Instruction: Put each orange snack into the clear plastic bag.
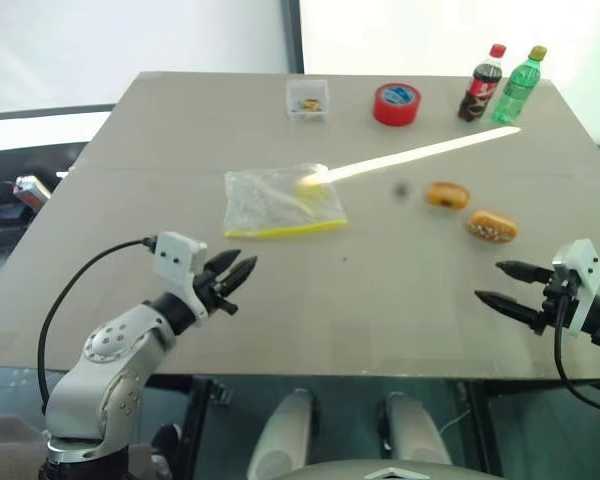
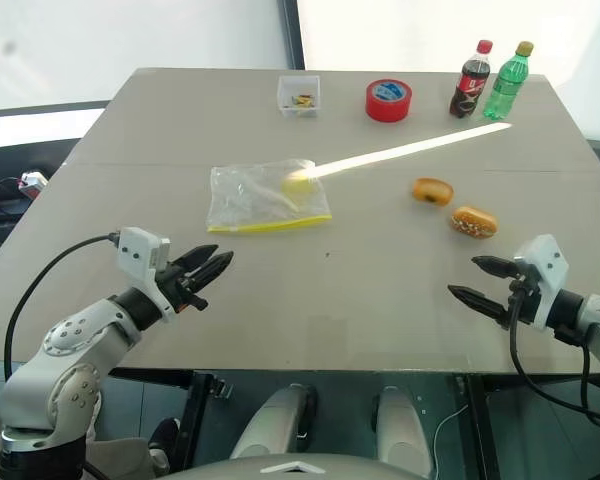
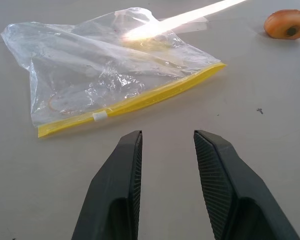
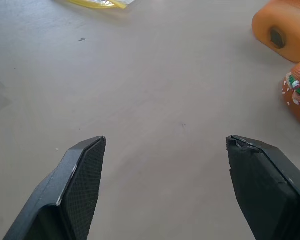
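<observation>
Two orange snacks lie bare on the grey table (image 1: 130,130), ahead of our right gripper (image 1: 500,283): the nearer snack (image 1: 491,226) is speckled and lies with its long axis slanting across the tabletop, while the farther snack (image 1: 447,195) sits just beyond it and a little inward, its long axis running roughly side to side. The two pieces lie near each other but apart. Our right gripper hovers short of them with its two black fingers spread wide and holding nothing. The clear plastic bag (image 1: 277,200) lies flat ahead of our left gripper (image 1: 238,276), its yellow strip (image 3: 140,102) turned toward that gripper and running crosswise to the fingers. The left fingers stand parted with a narrow gap, empty, just short of the strip. Well beyond both grippers, along the table's far edge, stand a small clear box (image 1: 307,99), a red tape roll (image 1: 396,103), a cola bottle (image 1: 481,83) and a green bottle (image 1: 518,85).
</observation>
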Controlling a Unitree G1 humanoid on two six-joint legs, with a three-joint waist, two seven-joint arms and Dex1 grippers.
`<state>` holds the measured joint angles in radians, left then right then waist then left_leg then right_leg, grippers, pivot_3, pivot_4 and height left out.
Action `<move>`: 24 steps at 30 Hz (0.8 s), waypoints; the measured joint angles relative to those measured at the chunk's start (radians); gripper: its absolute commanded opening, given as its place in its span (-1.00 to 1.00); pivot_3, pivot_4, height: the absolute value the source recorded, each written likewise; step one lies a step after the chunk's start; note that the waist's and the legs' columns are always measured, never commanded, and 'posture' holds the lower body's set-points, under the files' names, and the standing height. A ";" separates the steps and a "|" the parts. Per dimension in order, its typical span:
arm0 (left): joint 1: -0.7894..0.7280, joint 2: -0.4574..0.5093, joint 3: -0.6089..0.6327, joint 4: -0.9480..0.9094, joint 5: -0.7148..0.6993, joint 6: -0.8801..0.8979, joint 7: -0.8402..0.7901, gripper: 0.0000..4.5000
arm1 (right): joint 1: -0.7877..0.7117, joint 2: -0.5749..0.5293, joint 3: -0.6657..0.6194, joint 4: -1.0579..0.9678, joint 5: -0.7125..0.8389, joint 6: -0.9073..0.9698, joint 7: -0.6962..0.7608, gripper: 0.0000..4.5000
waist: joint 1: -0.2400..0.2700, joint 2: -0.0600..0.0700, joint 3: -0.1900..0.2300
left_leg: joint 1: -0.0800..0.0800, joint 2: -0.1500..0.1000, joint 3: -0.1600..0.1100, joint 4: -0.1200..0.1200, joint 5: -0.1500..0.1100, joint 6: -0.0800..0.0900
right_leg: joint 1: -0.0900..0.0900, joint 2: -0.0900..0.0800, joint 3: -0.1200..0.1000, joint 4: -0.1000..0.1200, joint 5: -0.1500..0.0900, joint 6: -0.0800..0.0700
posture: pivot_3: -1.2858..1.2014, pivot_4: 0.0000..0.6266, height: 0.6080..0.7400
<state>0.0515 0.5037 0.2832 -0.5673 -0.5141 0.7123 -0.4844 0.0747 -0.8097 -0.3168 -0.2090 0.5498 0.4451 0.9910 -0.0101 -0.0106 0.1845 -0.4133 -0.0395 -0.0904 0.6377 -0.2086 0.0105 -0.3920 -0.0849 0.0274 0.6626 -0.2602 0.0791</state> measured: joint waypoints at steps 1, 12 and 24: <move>0.000 0.000 0.000 0.000 0.000 0.000 0.000 -0.23 | 0.000 0.000 0.000 0.000 0.000 0.000 0.000 0.74 | 0.000 0.000 0.000 | 0.000 0.000 0.000 0.000 0.000 0.000 | 0.000 0.000 0.000 0.000 0.000 0.000 | 0.03 -0.52 1.00; 0.048 -0.002 0.003 -0.011 -0.031 -0.003 0.007 -0.23 | -0.012 -0.016 0.000 0.000 -0.012 0.009 0.000 0.74 | 0.002 0.000 0.000 | 0.000 0.000 0.000 0.000 0.000 0.000 | 0.000 0.000 0.000 0.000 0.000 0.000 | 0.03 -0.52 1.00; 0.039 0.007 0.002 -0.009 -0.031 -0.023 0.005 -0.23 | -0.014 -0.015 0.005 -0.001 -0.016 0.010 -0.018 0.74 | 0.003 0.000 0.000 | 0.000 0.000 0.000 0.000 0.000 0.000 | 0.000 0.000 0.000 0.000 0.000 0.000 | 0.03 -0.52 1.00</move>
<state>0.0910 0.5105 0.2857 -0.5759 -0.5449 0.6891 -0.4795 0.0605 -0.8250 -0.3119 -0.2104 0.5337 0.4554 0.9727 -0.0069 -0.0105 0.1845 -0.4135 -0.0394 -0.0907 0.6377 -0.2086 0.0105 -0.3921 -0.0851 0.0275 0.6623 -0.2602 0.0790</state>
